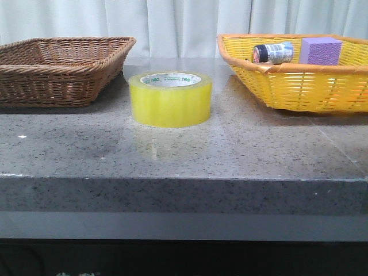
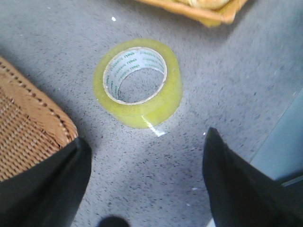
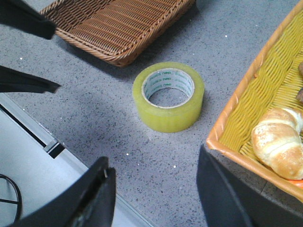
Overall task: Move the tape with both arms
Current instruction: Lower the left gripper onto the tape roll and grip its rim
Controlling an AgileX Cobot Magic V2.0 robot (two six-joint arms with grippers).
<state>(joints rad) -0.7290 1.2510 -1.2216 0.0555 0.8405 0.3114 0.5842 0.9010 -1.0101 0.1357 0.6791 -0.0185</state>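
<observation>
Between the brown basket (image 1: 60, 66) at left and yellow basket (image 1: 299, 77) at right, tape (image 1: 170, 99) lies flat on grey speckled bench (image 1: 184, 152), core axis vertical. Left hand (image 2: 142, 189) and right hand (image 3: 156, 189) both open, empty, above tape's near side; neither clearly nearer. Bench bare around roll.

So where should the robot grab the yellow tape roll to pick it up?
Probably from straight above. The tape lies flat on the table with its hole facing up and open space all round. One finger could go down into the white core and the other outside the yellow wall, pinching the ring. The left gripper and right gripper are both open, above the table.
</observation>
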